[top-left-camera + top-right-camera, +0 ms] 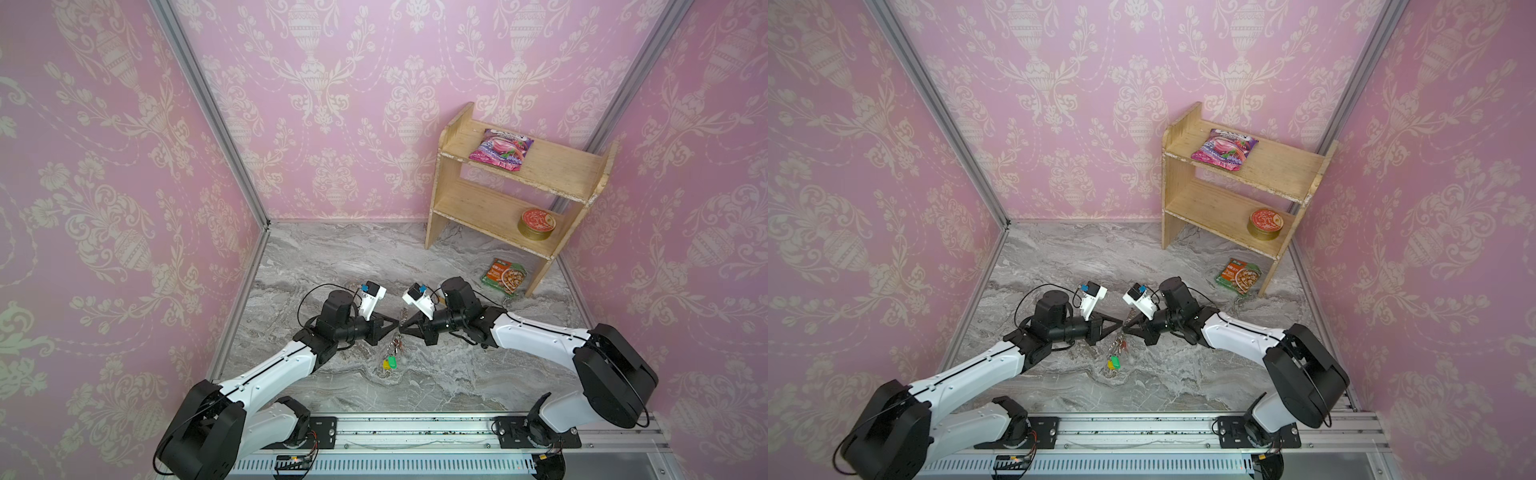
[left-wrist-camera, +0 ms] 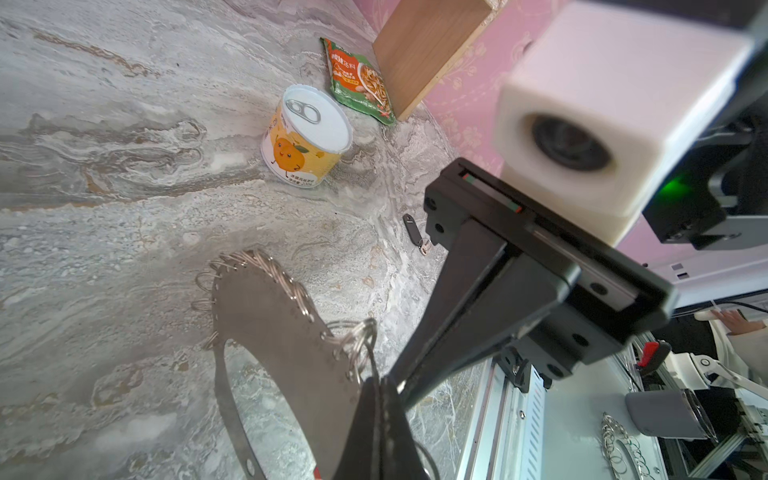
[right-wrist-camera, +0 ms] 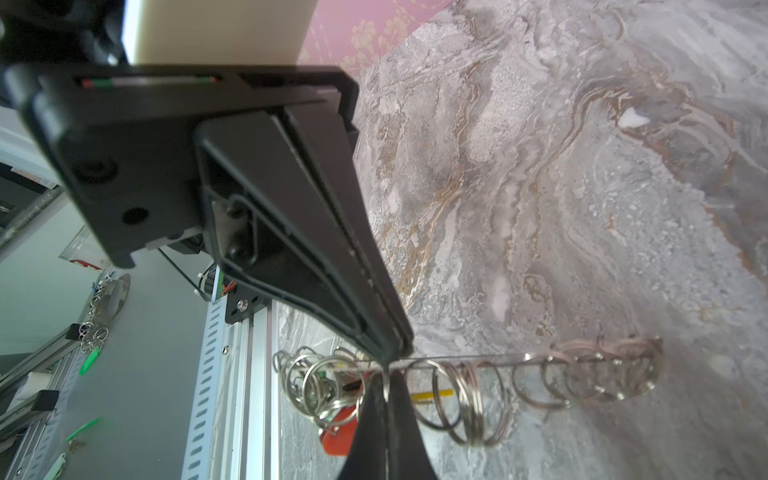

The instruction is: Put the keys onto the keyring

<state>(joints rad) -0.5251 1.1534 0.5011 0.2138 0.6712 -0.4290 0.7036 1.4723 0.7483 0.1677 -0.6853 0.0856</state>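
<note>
metal keyring [image 2: 266,316] rim clamped in left gripper [image 2: 379,384] and right gripper [image 3: 387,378]

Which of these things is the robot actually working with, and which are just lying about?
For the job:
flat silvery metal keyring with wire loops and coloured plastic tags; small black plastic-headed key.

Just lying about:
yellow can with orange picture; green noodle packet; wooden two-tier shelf; pink packet; round red tin.
</note>
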